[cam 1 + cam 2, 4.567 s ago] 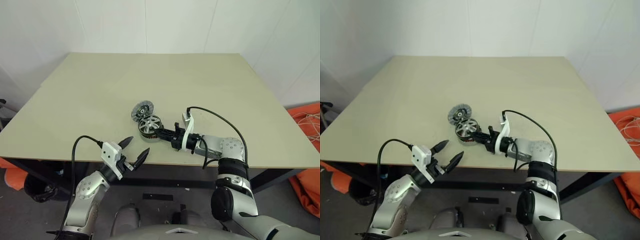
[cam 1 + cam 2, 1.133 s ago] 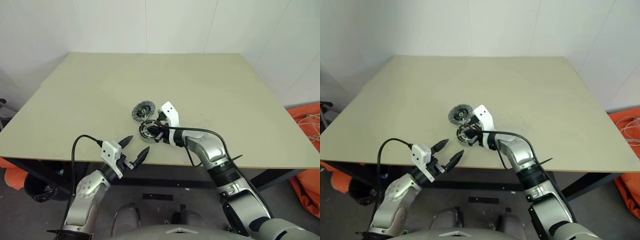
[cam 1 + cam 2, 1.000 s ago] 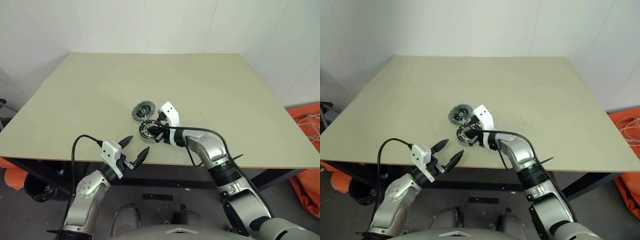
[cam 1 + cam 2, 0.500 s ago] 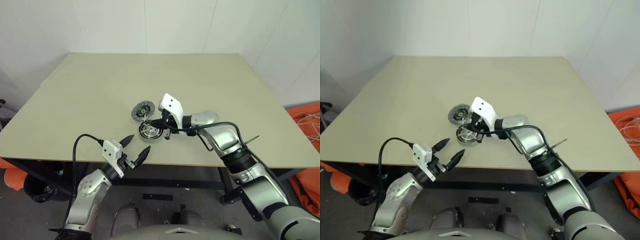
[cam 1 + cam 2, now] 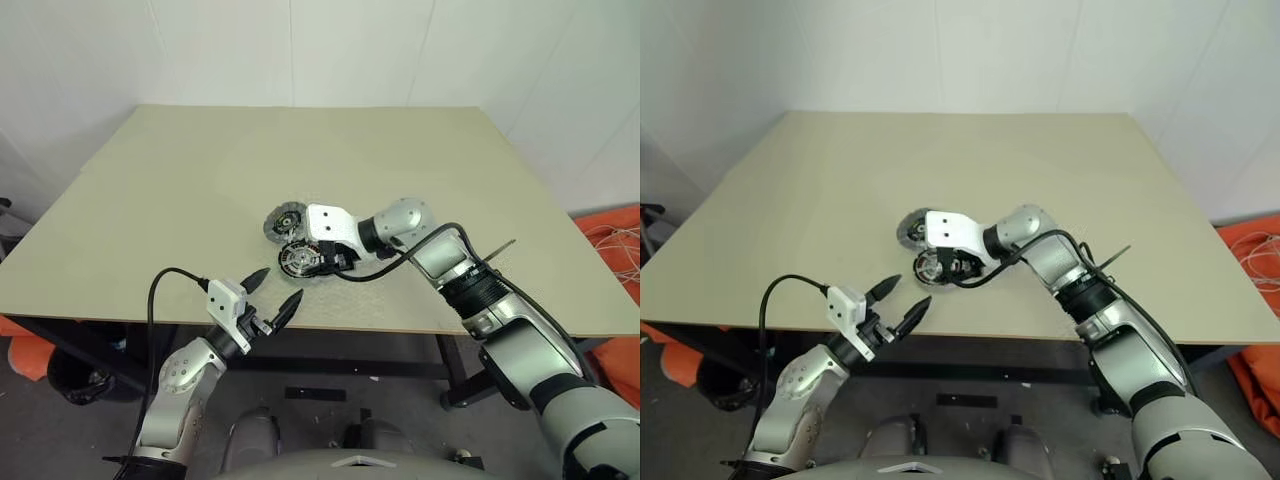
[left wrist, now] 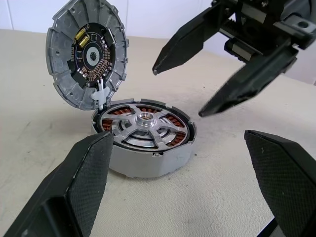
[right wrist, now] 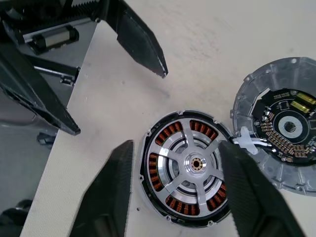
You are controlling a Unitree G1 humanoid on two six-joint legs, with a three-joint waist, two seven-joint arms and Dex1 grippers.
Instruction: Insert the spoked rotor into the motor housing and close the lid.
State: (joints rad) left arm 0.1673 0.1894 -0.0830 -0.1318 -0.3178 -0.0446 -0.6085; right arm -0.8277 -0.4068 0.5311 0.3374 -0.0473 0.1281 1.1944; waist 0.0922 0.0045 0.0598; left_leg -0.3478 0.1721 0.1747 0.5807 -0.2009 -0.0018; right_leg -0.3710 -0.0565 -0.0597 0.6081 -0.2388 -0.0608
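The spoked rotor [image 7: 191,174] lies flat inside the motor housing [image 6: 148,163], its silver spokes up and copper windings showing between them. The grey ribbed lid [image 6: 86,52] stands tilted open against the housing's far rim, joined to it by white wires, with its circuit side facing the housing. My right gripper [image 7: 177,147] hovers just above the housing, open, with nothing between its fingers [image 6: 192,39]. My left gripper [image 5: 278,288] is open off the table's front edge, pointing level at the housing [image 5: 300,262] a short way ahead.
The beige table [image 5: 450,180] stretches wide behind and to both sides of the motor. Its front edge runs just behind my left gripper. An orange bag [image 5: 612,240] lies on the floor at the right.
My right gripper has rolled over, risen slightly and opened, letting go of the rotor, which stays seated in the housing. The left arm has kept still.
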